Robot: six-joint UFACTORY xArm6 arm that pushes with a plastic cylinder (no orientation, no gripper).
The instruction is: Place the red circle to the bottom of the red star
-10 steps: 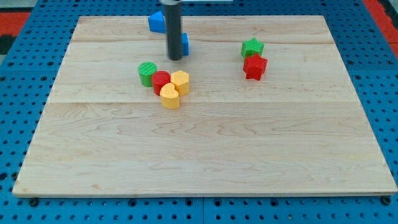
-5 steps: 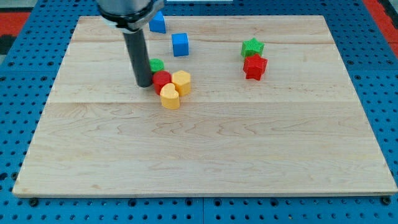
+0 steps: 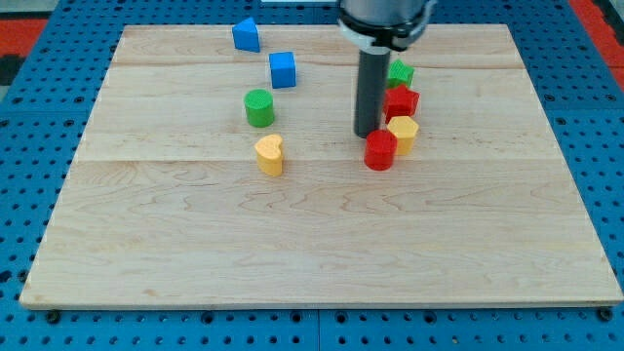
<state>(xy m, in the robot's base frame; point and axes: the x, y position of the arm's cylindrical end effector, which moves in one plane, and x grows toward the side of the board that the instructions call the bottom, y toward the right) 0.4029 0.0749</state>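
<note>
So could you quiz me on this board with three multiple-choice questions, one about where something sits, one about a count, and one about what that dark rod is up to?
1. Where is the red circle relative to the red star?
A. Toward the view's bottom
B. Toward the view's top
C. Far at the view's left

2. How many blue blocks are on the board?
A. One
B. Two
C. Three

3. Where is my tip?
A. Beside the yellow heart
B. At the board's bottom edge
C. Next to the red circle, on its upper left

Answers: 1 A, the circle lies below the star, slightly leftward. 2 B, one blue block near the top edge, another blue cube below it. 3 C, the rod ends by the circle.
</note>
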